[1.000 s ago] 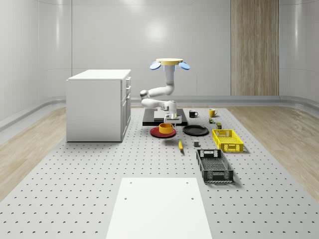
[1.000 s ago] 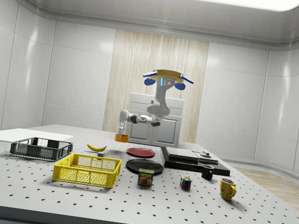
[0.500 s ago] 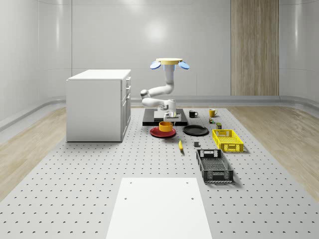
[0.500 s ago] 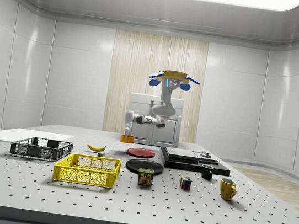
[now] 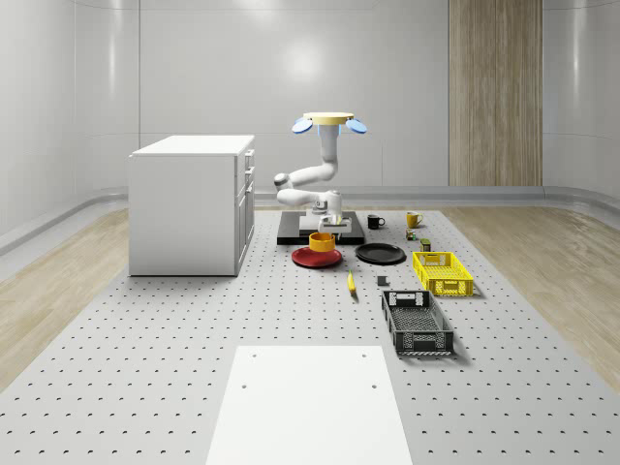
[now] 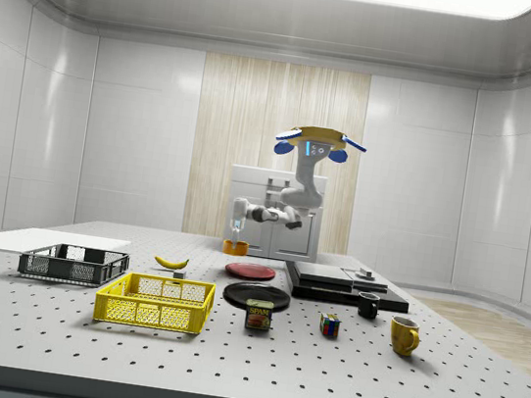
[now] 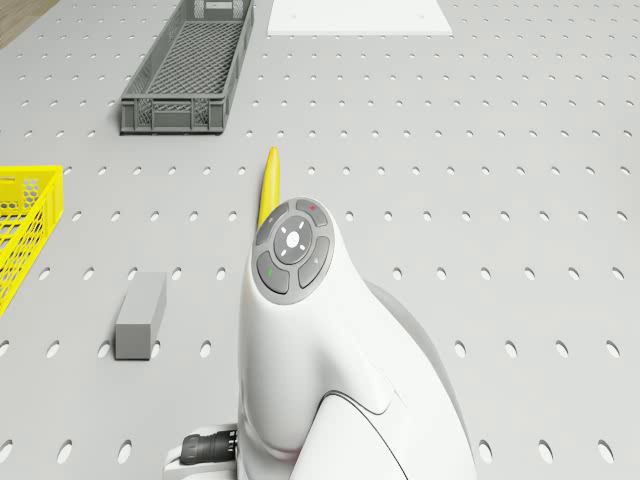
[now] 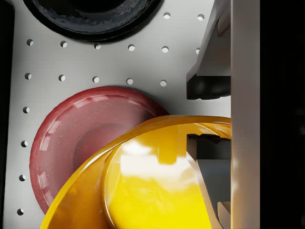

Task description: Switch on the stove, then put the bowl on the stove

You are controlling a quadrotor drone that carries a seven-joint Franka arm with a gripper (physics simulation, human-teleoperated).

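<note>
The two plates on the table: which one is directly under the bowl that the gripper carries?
The red plate; the orange bowl hangs over it in the gripper, while the black plate lies apart, uncovered.

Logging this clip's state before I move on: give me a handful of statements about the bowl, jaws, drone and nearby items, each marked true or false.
1. The gripper has its jaws closed on the rim of the orange bowl. True.
2. The bowl rests on the stove. False: it is held in the air above the red plate, short of the stove.
3. The drone has landed on the white cabinet. False: it hovers in the air beside the cabinet.
4. A banana lies on the table between the red plate and the grey crate. True.
5. The yellow basket holds the black mug. False: the mug stands on the table near the stove.
</note>
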